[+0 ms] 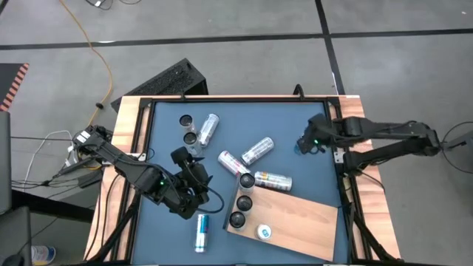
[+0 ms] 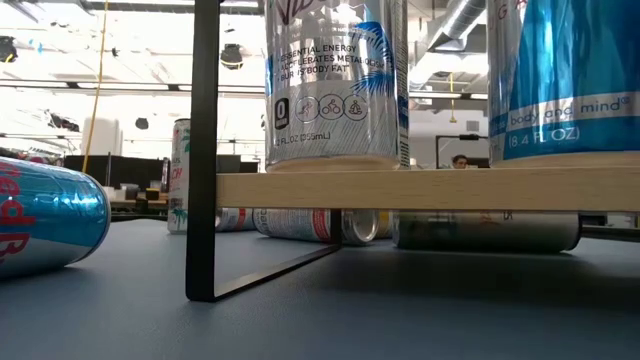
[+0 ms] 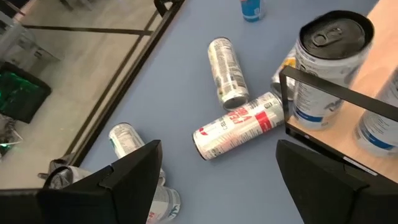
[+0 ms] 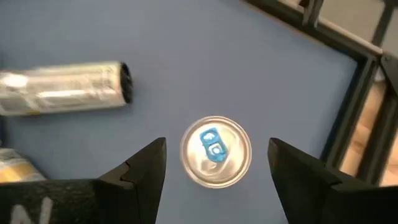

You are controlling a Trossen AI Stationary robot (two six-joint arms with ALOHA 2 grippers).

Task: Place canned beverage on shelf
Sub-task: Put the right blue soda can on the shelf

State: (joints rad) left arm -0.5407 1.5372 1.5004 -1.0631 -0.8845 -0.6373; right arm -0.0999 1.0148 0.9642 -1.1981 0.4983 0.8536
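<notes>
Four cans already stand on the wooden shelf (image 1: pixel 295 218) – three dark-topped in a row along its left end (image 1: pixel 242 200), plus one blue-tab can (image 1: pixel 264 232) at the near corner. Task looks well under way, not finished.

Still loose on the blue-grey tabletop (image 1: pixel 162 148): a silver can lying mid-table (image 1: pixel 257 151), a red-and-white can (image 1: pixel 232 162) on its side near the shelf, one lying just beside the shelf's far edge (image 1: pixel 273 180), a lying and two upright cans at the far left (image 1: pixel 209 128), a blue can (image 1: pixel 201 232) lying near the front edge.

Right gripper (image 4: pixel 214 165) hovers straight above an upright blue-tab can (image 4: pixel 216 151) near the table's right side – fingers spread on either side of it, not touching as far as I can tell. Likely the next can to go; a close and a lift are left, then carry to the bare part of the shelf.

Left gripper (image 3: pixel 217 180) spread too, empty, well above the table left of the shelf, looking toward the red-and-white can (image 3: pixel 239 126).
</notes>
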